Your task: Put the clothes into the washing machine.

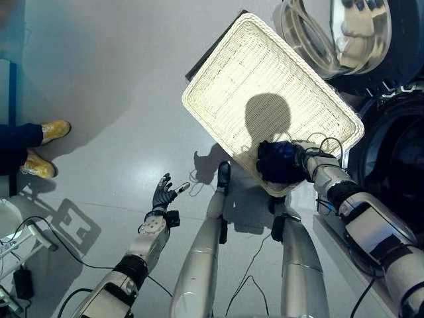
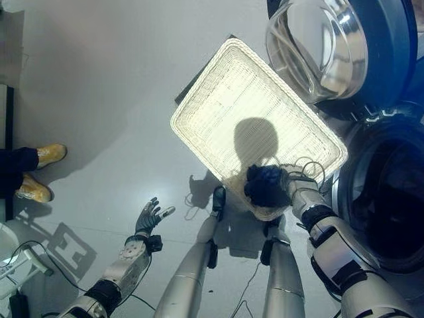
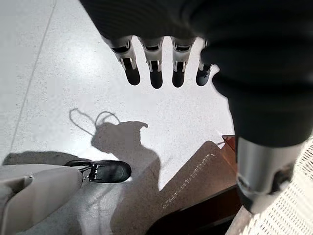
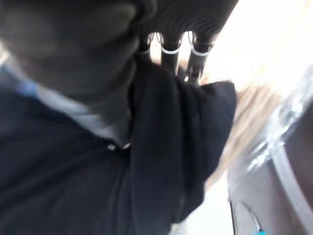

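left eye view, right of centre: a bundle of dark clothes (image 1: 278, 161) sits bunched at the near edge of a white wicker basket (image 1: 265, 86) that lies on the grey floor (image 1: 106, 99). the right hand (image 1: 306, 159) is against the bundle's right side, and in the right wrist view its fingers (image 4: 168, 54) curl down into the dark cloth, so it looks clamped on the garment. the rest of the basket is bare weave.

the washing machine (image 1: 397, 159) takes up the right edge of the frame, its drum a dark opening at middle right, with the glass door (image 1: 331, 26) swung open at the upper right.

the left hand (image 1: 164, 192) hangs at the lower left of the frame over bare floor, well apart from the basket, fingers spread and holding nothing; its wrist view shows the fingertips (image 3: 155, 78) straight above the floor.

my guess is that the step in hand is the pick-up, grip made but cloth not yet lifted clear. the next move calls for raising the bundle over the basket rim and swinging it right into the drum without trailing cloth catching.

how much cloth is really caught i cannot tell; the right thumb is hidden. a person's shoes (image 1: 46, 149) stand at the far left edge.
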